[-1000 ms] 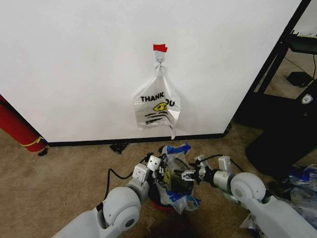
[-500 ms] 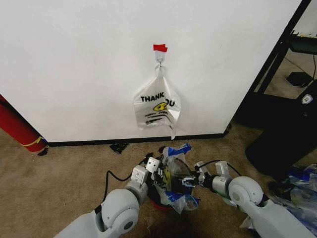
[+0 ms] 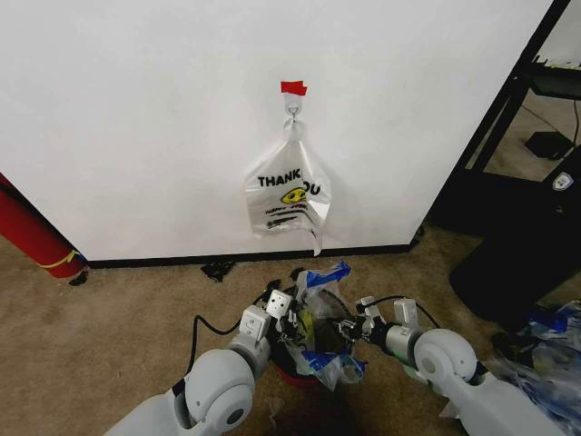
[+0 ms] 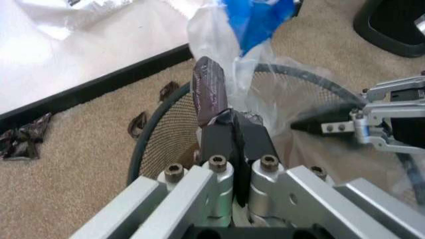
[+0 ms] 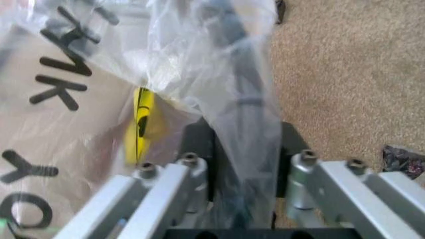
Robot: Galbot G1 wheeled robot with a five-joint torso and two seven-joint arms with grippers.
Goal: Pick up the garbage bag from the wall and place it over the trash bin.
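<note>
The garbage bag, crinkly clear plastic with blue strips, sits bunched over the trash bin, whose red base shows on the carpet. My left gripper is at the bin's left rim, shut on a dark plastic wrapper. In the left wrist view its dark fingers stand closed against the plastic, just above the mesh wall. My right gripper is at the right rim. Its fingers stand apart, with the rim and draped bag running between them.
A white "THANK YOU" smiley bag hangs from a hook on the wall under red tape. A red cylinder leans at the left. A black stand and more bags lie at the right. Dark scraps lie by the baseboard.
My right gripper has moved down, in against the bin's right rim and into the bag. The left gripper has stayed at the left rim.
</note>
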